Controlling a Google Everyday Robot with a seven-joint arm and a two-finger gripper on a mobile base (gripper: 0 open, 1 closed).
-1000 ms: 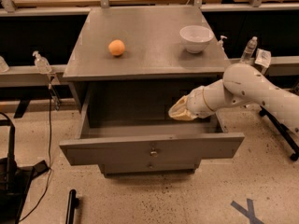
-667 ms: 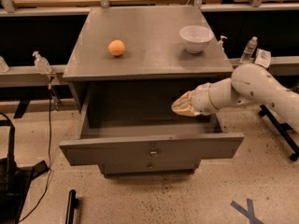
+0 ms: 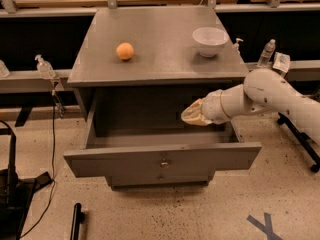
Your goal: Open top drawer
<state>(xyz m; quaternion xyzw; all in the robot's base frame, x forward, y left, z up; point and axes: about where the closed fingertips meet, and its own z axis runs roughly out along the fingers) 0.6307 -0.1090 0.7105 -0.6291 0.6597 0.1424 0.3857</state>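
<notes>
Where the grey rail runs at far left, a clear pump bottle point(image 3: 44, 66) stands upright. Grey cabinet point(image 3: 160, 59): an orange point(image 3: 125, 51) sits left of centre on its top and a white bowl point(image 3: 210, 40) sits upright at right rear, the two well apart. The top drawer point(image 3: 125, 161) stands open, projecting toward the camera, with its front panel lowest in view and a small brass knob point(image 3: 164, 162) at centre. The gripper point(image 3: 192, 115) is over the right part of the drawer cavity, under the cabinet top's front edge and pointing left; open or closed cannot be told. The white arm point(image 3: 270, 94) enters from the right. A water bottle point(image 3: 268, 51) stands on the right rail. A blue tape cross point(image 3: 264, 226) is on the floor at lower right.
</notes>
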